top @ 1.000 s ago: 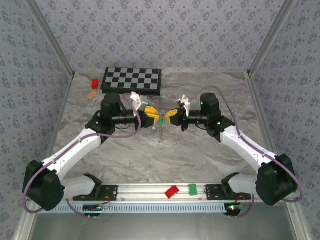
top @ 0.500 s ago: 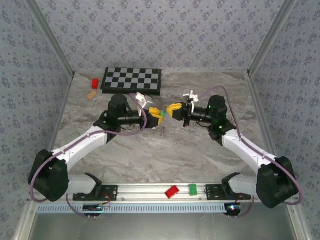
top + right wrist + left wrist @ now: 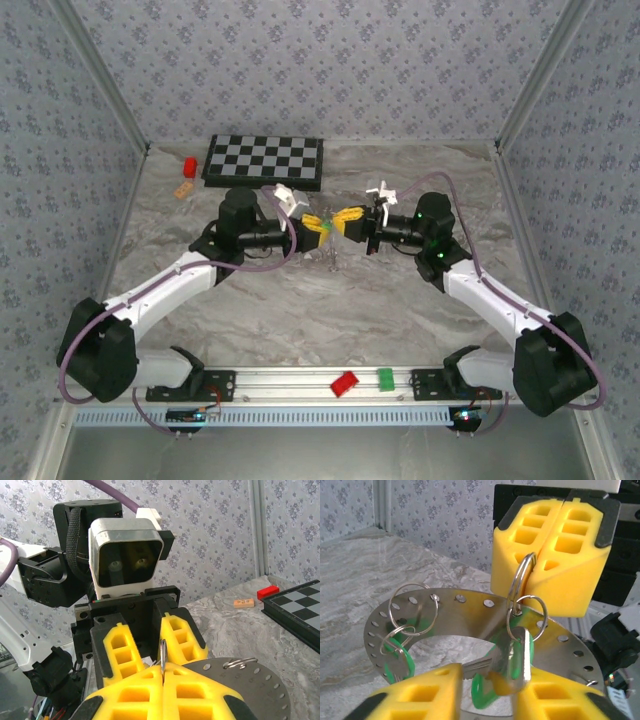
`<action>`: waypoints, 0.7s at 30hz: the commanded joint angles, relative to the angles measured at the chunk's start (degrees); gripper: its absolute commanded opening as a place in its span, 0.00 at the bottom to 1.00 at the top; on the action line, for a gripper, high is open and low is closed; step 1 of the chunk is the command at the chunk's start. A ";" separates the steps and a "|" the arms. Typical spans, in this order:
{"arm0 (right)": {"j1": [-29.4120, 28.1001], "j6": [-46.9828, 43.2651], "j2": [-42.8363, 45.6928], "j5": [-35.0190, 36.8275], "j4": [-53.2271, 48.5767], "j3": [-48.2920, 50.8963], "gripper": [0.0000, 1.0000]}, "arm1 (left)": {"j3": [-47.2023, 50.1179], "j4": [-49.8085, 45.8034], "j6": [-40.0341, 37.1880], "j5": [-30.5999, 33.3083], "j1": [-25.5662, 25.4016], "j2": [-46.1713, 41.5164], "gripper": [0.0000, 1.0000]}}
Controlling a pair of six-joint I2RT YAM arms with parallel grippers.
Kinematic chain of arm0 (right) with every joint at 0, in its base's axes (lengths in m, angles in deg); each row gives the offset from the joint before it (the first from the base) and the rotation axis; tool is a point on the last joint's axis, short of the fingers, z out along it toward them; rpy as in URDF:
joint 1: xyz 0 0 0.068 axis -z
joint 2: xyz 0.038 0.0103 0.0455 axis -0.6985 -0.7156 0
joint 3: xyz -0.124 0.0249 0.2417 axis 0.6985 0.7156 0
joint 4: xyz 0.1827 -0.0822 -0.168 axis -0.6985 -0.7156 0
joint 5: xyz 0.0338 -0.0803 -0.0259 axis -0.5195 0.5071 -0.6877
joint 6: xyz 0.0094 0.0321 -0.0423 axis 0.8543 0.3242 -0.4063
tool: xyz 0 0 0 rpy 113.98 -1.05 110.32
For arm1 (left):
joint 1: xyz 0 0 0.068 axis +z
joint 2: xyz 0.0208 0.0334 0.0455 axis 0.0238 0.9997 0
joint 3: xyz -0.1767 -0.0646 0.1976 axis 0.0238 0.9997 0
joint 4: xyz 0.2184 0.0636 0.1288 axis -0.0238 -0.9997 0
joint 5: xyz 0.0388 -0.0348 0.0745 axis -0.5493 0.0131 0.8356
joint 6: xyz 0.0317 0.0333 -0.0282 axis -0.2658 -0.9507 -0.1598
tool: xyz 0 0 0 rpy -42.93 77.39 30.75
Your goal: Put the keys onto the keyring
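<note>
From overhead, the two arms meet above the middle of the table [image 3: 300,310], left gripper [image 3: 318,226] and right gripper [image 3: 349,215] tip to tip. Over the last second that meeting point has drifted a little toward one o'clock and the left arm has swung in after it; in the last half second hardly anything moved. The keyring [image 3: 331,258] hangs edge-on at six o'clock of the tips. A chessboard [image 3: 264,160] lies at eleven o'clock of the table, a red block [image 3: 189,165] at ten, and a second red block [image 3: 345,383] and a green block [image 3: 385,378] sit on the rail [image 3: 300,380] at six.

In the left wrist view, the left pads [image 3: 425,692] are still apart and closing in on the key [image 3: 506,666] (green head, silver blade) from both sides. At twelve o'clock the right fingers are tight together on a split ring [image 3: 519,580] that meets the keyring's rim. At eight o'clock a hanging key [image 3: 398,661] dangles from small rings [image 3: 415,612]. I take it the left is about to take a fresh grip to work this key onto the split ring; whether it is threaded already I cannot tell.

In the right wrist view, the same clamp shows from behind, with the wire pinched in the seam and the keyring at four o'clock. An orange tile [image 3: 244,602] at two o'clock carries dark marks too small to read. No brand or label is legible anywhere.
</note>
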 commanded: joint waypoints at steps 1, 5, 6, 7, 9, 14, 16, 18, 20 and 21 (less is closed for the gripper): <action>-0.22 2.04 1.33 -1.12 4.90 0.39 0.00 | -1.41 0.65 -1.80 -0.23 -0.44 -0.83 0.07; 0.08 3.79 1.25 -0.90 7.55 0.79 0.00 | -1.09 0.05 -2.30 -0.62 -0.65 -0.79 0.00; 0.05 4.17 1.17 -0.88 8.08 0.73 0.00 | -1.06 0.01 -2.32 -1.17 -0.73 -0.65 0.00; 0.08 4.45 1.07 -0.81 8.57 0.66 0.00 | -1.14 -0.27 -2.47 -1.74 -0.85 -0.48 0.00; 0.11 4.82 0.86 -0.86 9.00 0.54 0.00 | -1.60 -1.25 -2.94 -2.84 -1.20 -0.26 0.00; 0.09 4.88 0.56 -0.50 9.05 0.45 0.00 | -3.06 -4.84 -5.30 -5.34 -2.77 0.49 0.00; 0.13 4.77 0.54 -0.42 9.01 0.44 0.00 | -3.37 -5.89 -6.03 -5.44 -3.16 0.71 0.00; 0.21 4.82 0.54 -0.29 9.05 0.38 0.00 | -3.70 -6.72 -6.49 -5.83 -3.38 0.84 0.00; 0.32 4.75 0.54 -0.39 8.96 0.40 0.00 | -3.77 -7.44 -6.75 -6.13 -3.34 0.71 0.01; 0.38 4.70 0.50 -0.41 8.88 0.44 0.00 | -3.84 -7.77 -6.74 -5.77 -3.36 0.58 0.03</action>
